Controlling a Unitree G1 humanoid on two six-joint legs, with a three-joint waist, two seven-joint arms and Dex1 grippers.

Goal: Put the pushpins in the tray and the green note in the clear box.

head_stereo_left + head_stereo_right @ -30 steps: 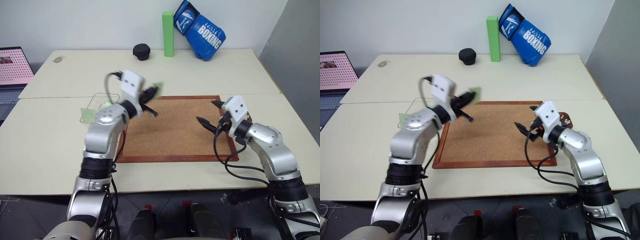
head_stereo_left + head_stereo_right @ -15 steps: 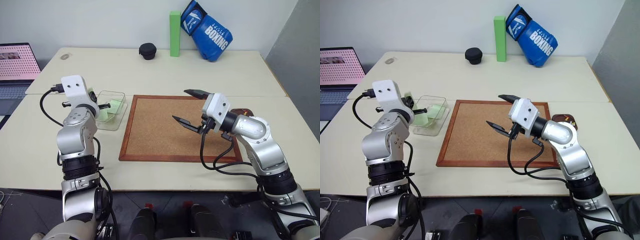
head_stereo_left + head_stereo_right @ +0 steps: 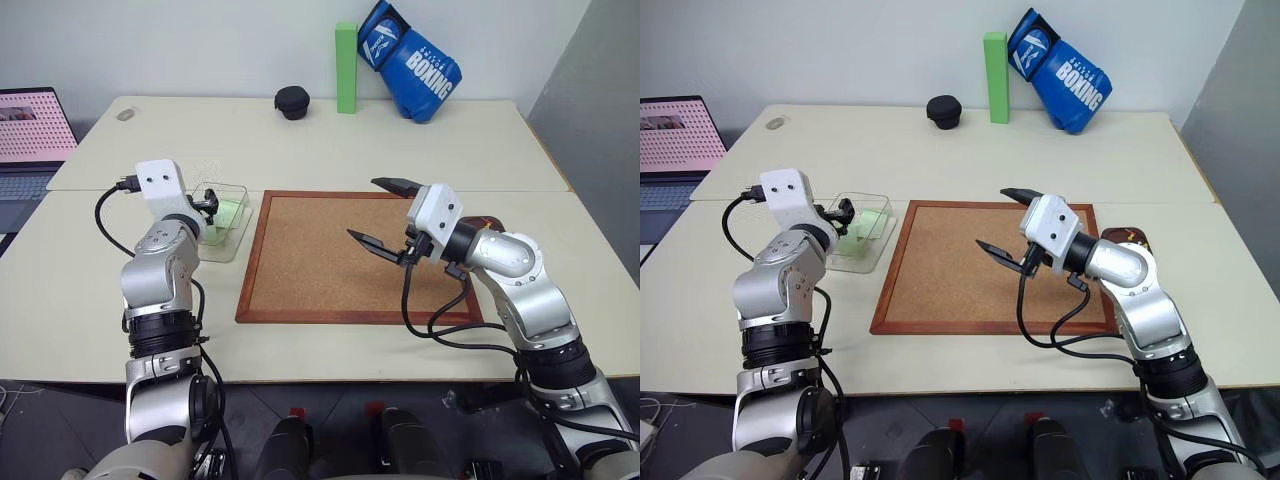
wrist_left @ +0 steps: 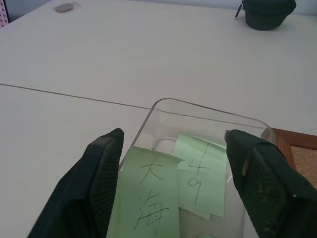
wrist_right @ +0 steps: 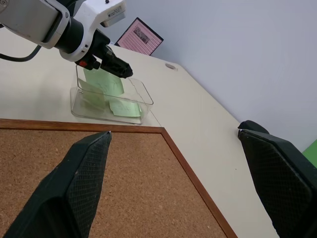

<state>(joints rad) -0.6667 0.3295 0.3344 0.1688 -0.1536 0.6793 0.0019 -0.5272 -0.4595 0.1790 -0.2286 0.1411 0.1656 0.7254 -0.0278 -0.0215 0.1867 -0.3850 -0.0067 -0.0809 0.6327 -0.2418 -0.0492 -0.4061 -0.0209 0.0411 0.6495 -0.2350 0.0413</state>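
At least three thin pale green notes, each a flat paper square with dark handwriting, lie overlapping inside the one clear box, a low-walled transparent plastic container with rounded corners just left of the wood-framed corkboard. The left gripper hangs over the box with its two black textured fingers spread and empty. The right gripper is spread wide over the grainy cork, and the single dark red-brown tray sits at the board's right edge.
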